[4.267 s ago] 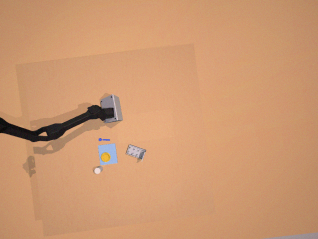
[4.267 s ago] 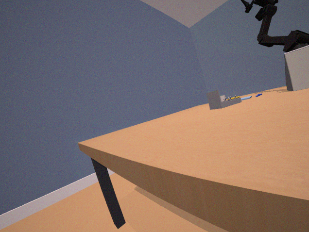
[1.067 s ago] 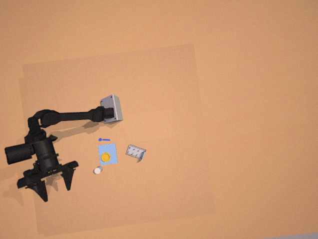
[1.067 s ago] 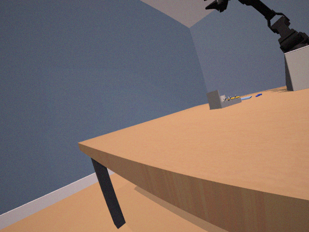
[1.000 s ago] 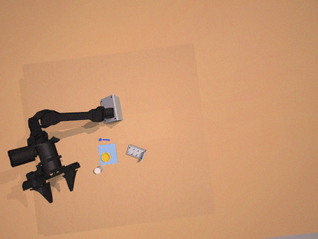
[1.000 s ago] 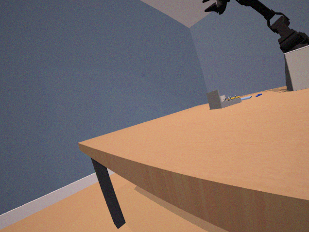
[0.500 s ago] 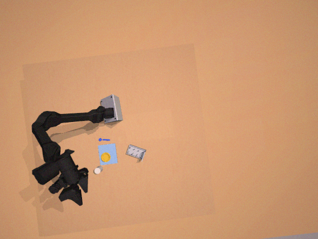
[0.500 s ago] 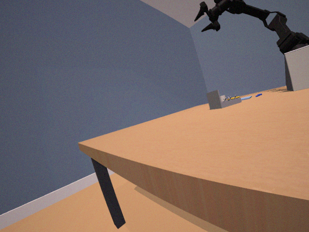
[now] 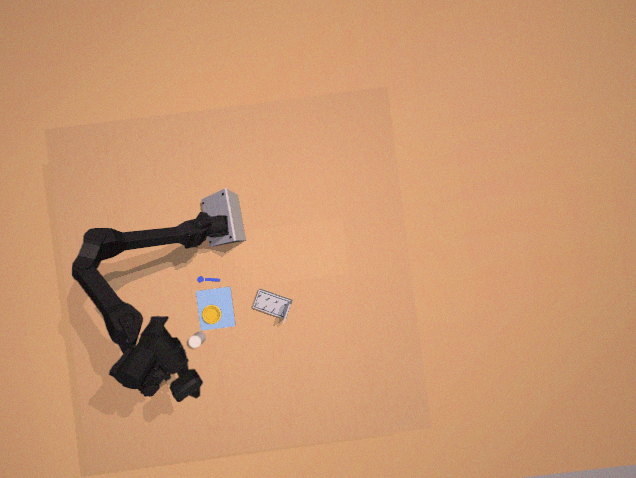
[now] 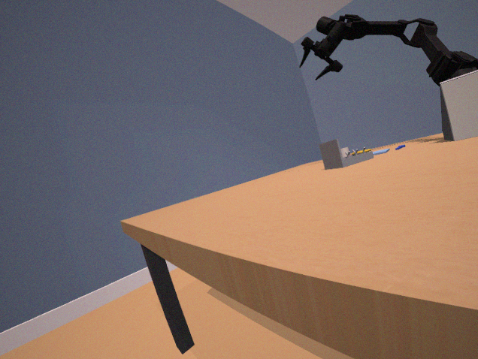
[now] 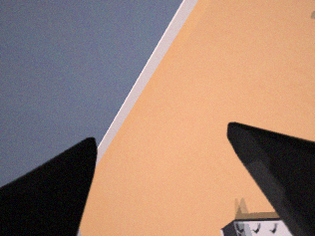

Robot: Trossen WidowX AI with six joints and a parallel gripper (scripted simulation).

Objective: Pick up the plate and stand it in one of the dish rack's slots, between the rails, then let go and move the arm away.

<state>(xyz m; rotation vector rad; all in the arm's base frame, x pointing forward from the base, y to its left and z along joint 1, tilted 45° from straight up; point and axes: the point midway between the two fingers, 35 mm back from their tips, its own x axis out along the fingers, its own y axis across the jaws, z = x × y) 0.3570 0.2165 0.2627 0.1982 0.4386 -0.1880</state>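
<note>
Gripper (image 10: 319, 58): jaws spread wide, nothing between them, high above the table (image 10: 347, 215).
Plate (image 9: 211, 314): yellow, lying flat on a light blue mat (image 9: 224, 298).
Dish rack (image 9: 271, 302): grey, near the mat, apart from it.
White cup (image 9: 196, 340): just beside the mat's corner.
Blue spoon (image 9: 207, 279): near the mat's far edge.

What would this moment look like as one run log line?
stage: approach | pincer: open, holding nothing, high above table | plate: flat on blue mat | rack: no plate in it
</note>
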